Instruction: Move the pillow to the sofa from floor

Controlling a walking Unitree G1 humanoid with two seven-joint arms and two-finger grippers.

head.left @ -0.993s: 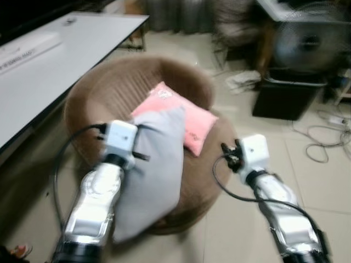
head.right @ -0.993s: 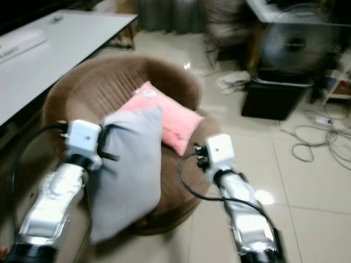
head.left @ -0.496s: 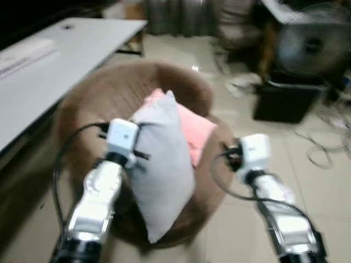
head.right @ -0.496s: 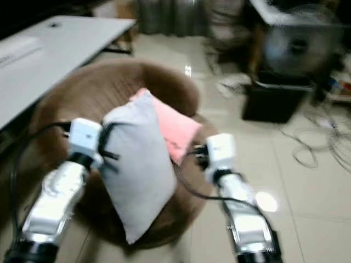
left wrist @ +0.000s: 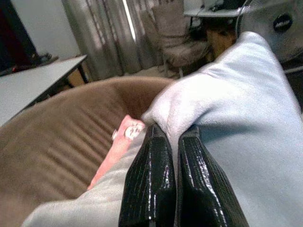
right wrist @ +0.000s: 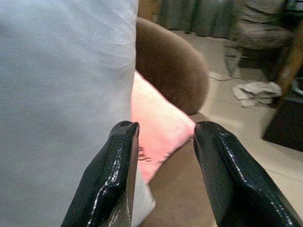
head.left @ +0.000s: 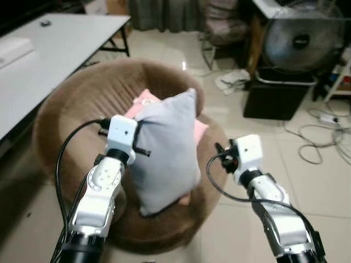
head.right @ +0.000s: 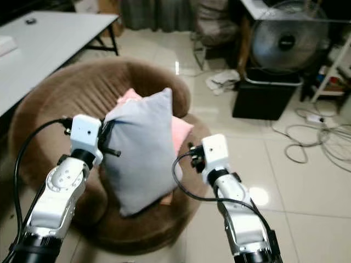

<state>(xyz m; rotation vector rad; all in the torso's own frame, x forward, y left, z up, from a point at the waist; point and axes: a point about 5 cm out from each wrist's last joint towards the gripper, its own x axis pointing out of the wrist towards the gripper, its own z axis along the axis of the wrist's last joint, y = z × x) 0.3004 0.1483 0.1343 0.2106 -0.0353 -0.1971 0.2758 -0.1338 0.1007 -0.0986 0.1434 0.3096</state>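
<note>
Left eye view gives me the round brown sofa (head.left: 71, 109) across the middle of the floor (head.left: 323, 186), with a white counter (head.left: 49, 60) off to its left and a standing fan (head.left: 299, 41) on a black box (head.left: 277, 98) to the far right, loose cables (head.left: 323, 139) trailing on the tiles beside it. The grey pillow (head.left: 164, 150) stands nearly upright over the sofa seat, its lower edge down at the cushion, leaning in front of a pink pillow (head.right: 178, 129) that lies on the seat behind it. My left hand (left wrist: 173, 142) is pinched tight on a fold of the grey pillow near its upper left edge; in the left wrist view I see the fabric squeezed between the two black fingers (left wrist: 151, 184) with almost no gap. My right hand (right wrist: 163, 135) sits just beside the pillow's right side, its fingers spread apart and holding nothing, the pink pillow and sofa rim visible between them.
</note>
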